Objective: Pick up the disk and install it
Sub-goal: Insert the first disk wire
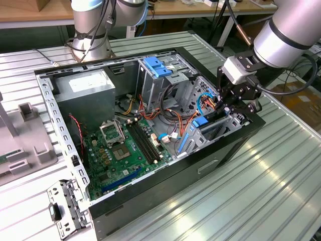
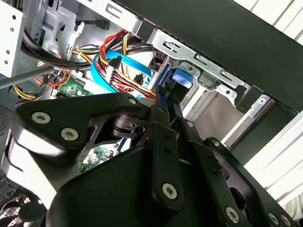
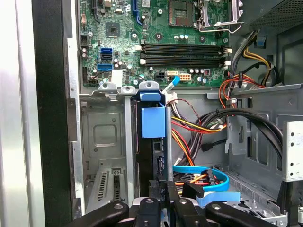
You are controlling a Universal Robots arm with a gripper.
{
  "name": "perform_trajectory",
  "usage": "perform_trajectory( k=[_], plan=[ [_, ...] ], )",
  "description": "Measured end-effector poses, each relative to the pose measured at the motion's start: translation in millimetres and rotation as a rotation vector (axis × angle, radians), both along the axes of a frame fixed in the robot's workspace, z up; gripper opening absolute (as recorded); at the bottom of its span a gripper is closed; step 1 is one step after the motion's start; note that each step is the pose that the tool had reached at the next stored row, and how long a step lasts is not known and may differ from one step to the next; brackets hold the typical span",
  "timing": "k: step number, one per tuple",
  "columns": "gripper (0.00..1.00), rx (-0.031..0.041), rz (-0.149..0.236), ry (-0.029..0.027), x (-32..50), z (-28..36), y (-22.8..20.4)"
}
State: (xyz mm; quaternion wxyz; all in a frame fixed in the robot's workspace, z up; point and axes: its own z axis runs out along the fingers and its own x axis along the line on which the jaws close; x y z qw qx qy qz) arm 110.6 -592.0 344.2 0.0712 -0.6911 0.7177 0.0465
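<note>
The disk [image 3: 153, 122] stands on edge in a slot of the metal drive cage [image 3: 102, 137] near the front of the open computer case [image 1: 220, 150]. Its blue carrier end [image 1: 199, 122] shows above the cage in the exterior view. My gripper [image 1: 228, 108] is over the cage at the case's edge on the exterior view's right. In the second wrist view its two dark fingers [image 2: 161, 111] lie close together on the thin upper edge of the disk [image 2: 182, 78]. In the first wrist view the gripper [image 3: 163, 191] sits at the disk's near end.
Bundles of orange, red and blue cables [image 3: 199, 127] lie right beside the cage. The green motherboard [image 1: 120, 150], a grey power-supply box [image 1: 85, 93] and a blue bracket on a second cage [image 1: 158, 66] fill the case. A grey fixture [image 1: 25, 135] and another arm's base [image 1: 90, 35] stand outside.
</note>
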Motion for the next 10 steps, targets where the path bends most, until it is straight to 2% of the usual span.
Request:
perform_trajectory(
  k=[8,10],
  plan=[
    [0.18,0.0102,0.000,0.0000,-0.5,-1.3,0.0],
    [0.18,0.0110,0.000,0.0000,-0.7,-1.6,0.0]
  ],
)
